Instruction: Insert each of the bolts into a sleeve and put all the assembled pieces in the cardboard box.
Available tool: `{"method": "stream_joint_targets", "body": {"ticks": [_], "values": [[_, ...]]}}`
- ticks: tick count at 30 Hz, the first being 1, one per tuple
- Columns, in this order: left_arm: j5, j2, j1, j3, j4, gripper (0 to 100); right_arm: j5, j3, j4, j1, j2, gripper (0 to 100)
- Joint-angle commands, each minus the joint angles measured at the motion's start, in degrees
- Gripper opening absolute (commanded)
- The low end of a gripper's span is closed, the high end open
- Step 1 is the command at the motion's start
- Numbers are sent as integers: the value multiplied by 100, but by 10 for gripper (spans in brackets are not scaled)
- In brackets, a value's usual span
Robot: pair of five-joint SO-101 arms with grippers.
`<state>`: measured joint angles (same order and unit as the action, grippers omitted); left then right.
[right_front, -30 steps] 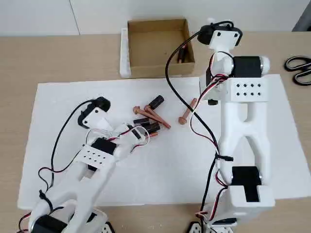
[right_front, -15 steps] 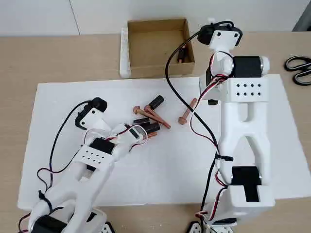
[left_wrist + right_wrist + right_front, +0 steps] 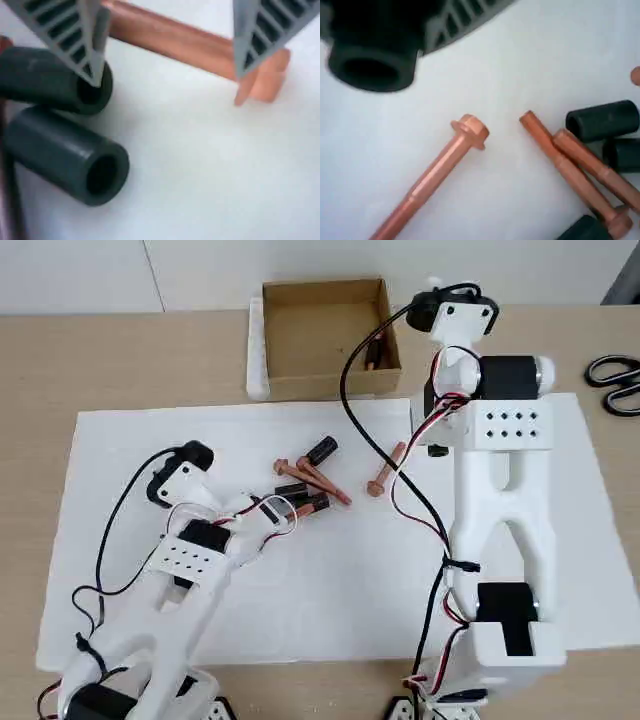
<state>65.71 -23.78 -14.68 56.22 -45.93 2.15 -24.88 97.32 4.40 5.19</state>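
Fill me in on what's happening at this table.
Two arms are mid-assembly over a white sheet. The left gripper is open and low over the pile, with one fingertip at the mouth of a lying sleeve and a copper bolt just beyond. The right gripper holds a second sleeve above a lone bolt. The cardboard box already has one piece by its wall.

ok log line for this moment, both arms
left gripper open over bolt and two sleeves | right gripper shut on sleeve above sheet | cardboard box holds one piece
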Motion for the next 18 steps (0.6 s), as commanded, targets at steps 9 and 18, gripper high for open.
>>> {"method": "stream_joint_targets", "body": {"ticks": [9, 18], "values": [[-527, -26, 44, -602, -730, 174, -44, -273, 75, -31, -312, 4], [545, -44, -545, -646, -703, 174, -53, -273, 57, -22, -303, 4]]}}
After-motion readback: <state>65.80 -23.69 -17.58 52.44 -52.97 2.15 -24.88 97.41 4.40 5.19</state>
